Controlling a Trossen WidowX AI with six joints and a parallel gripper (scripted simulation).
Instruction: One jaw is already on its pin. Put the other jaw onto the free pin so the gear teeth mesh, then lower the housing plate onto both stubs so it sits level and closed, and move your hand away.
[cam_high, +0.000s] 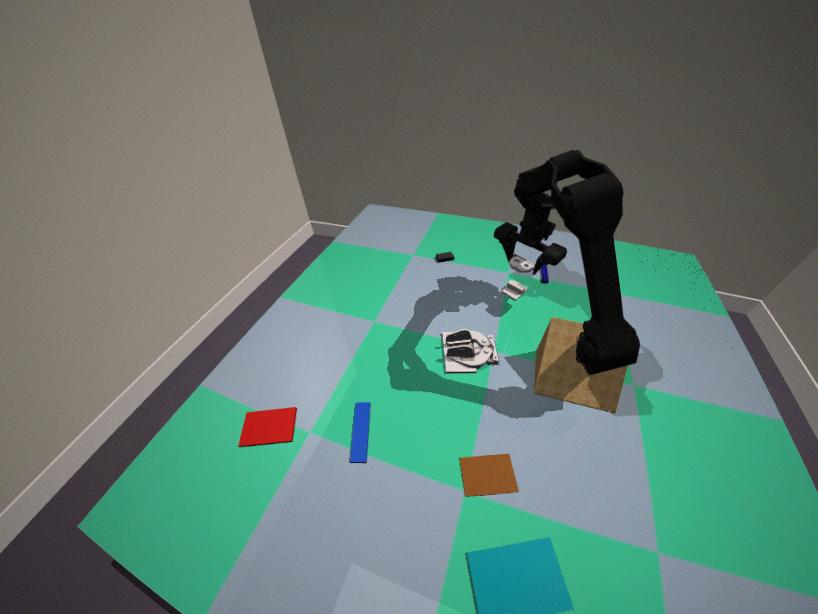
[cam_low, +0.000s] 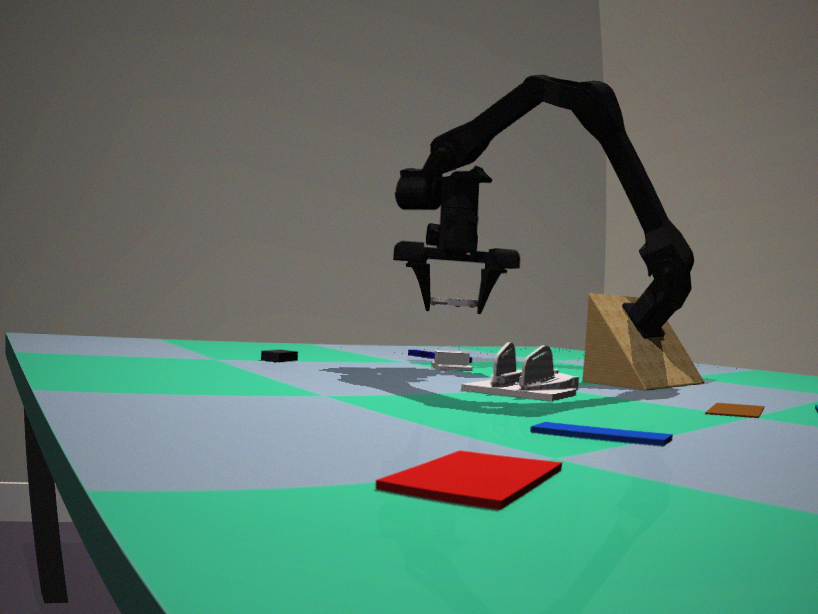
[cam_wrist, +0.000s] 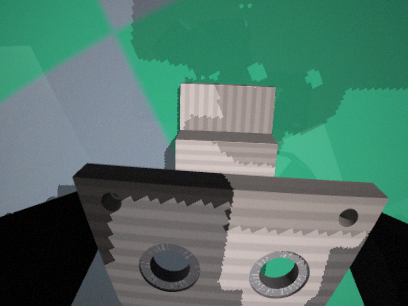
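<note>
Housing plate (cam_high: 516, 262) (cam_low: 454, 302) (cam_wrist: 227, 210) noted aloft, grasped edge to edge by the pincer (cam_high: 523, 263) (cam_low: 453, 310) (cam_wrist: 226, 208), above and apart from the pale stepped stand (cam_high: 514, 289) (cam_low: 452, 360) (cam_wrist: 225, 155). Plate located toward the far edge of the surface (cam_high: 422, 541) (cam_low: 264, 548), as framed from the top. From the pincer, the jaw mechanism (cam_high: 470, 348) (cam_low: 538, 371) is found lower and toward the near-left corner, well apart. The plate's long side is carried crosswise, finger to finger, roughly along the far edge. One arm only; no choice of reach to be made.

Plate appearance: pale grey, flat, thin, ribbed; two large ringed holes and two smaller plain ones seen at the wrist. On the mechanism, two upright dark-faced pads are seen side by side; both jaws are judged seated, though tooth mesh cannot be confirmed. Carriage over the mechanism is judged next, ringed holes to be aligned with the stubs before lowering.
</note>
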